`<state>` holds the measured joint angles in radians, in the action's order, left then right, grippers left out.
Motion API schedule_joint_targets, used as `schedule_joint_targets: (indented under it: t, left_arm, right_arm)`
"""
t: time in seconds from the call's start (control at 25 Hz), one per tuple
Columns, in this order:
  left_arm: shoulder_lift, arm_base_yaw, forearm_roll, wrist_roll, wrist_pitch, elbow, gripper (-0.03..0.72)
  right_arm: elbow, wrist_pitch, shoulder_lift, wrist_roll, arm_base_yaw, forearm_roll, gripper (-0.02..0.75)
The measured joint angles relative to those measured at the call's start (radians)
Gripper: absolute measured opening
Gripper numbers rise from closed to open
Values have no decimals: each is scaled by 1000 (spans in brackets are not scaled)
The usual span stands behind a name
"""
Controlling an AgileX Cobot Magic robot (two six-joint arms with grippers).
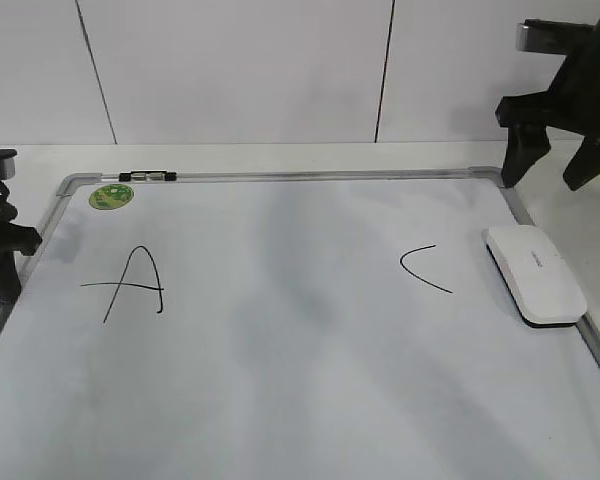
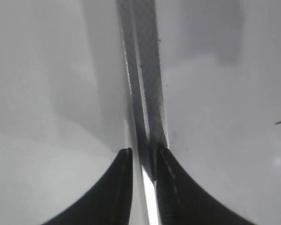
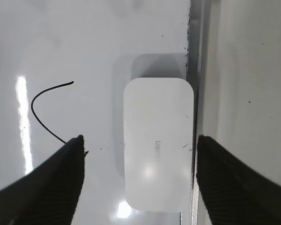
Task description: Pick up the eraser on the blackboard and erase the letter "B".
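The blackboard (image 1: 300, 380) is a white board with a grey frame, lying flat. The white eraser (image 1: 535, 272) lies on it against the right frame edge, next to a black "C" (image 1: 423, 268). A black "A" (image 1: 135, 283) is at the left. No letter "B" shows; the middle of the board is blank. My right gripper (image 1: 548, 172) is open and empty, raised above the board's far right corner. In the right wrist view its jaws (image 3: 139, 139) straddle the eraser (image 3: 158, 145) from above. My left gripper (image 1: 0, 255) is slightly open at the board's left frame (image 2: 143, 152).
A round green sticker (image 1: 111, 196) sits in the board's far left corner. A small black-and-silver marker (image 1: 148, 176) lies along the top frame. White table surrounds the board, with a white wall behind.
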<state>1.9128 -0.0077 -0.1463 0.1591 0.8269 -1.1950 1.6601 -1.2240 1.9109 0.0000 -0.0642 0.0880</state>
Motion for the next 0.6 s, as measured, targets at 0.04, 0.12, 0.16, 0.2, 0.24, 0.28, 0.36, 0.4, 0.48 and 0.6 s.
schedule_joint_targets:
  t: [0.04,0.12,0.16,0.2,0.24,0.28,0.36,0.4,0.48,0.6]
  left_arm:
    - [0,0,2,0,0,0,188]
    - [0,0,2,2,0,0,260]
    - [0,0,5,2,0,0,294]
    - [0,0,6,2,0,-2,321]
    - [-2,0,7,4,3,-7,336]
    - [-10,0,9,4,11,-14,347]
    - [-28,0,16,4,49,-40,358]
    - [-39,0,28,4,79,-60,361]
    - [-59,0,52,4,144,-99,359]
    - [-93,0,69,4,241,-150,328]
  right_arm:
    - [0,0,-5,0,0,0,573]
    - [0,0,-15,0,0,2,573]
    - [0,0,-17,0,0,2,573]
    - [0,-1,-21,0,0,2,573]
    - [0,-1,-24,0,0,2,573]
    - [0,-1,-28,0,0,2,573]
    - [0,-1,-38,0,0,2,567]
    - [0,-1,-43,0,0,2,556]
    - [0,-1,-61,0,0,2,514]
    - [0,-4,-105,0,0,2,430]
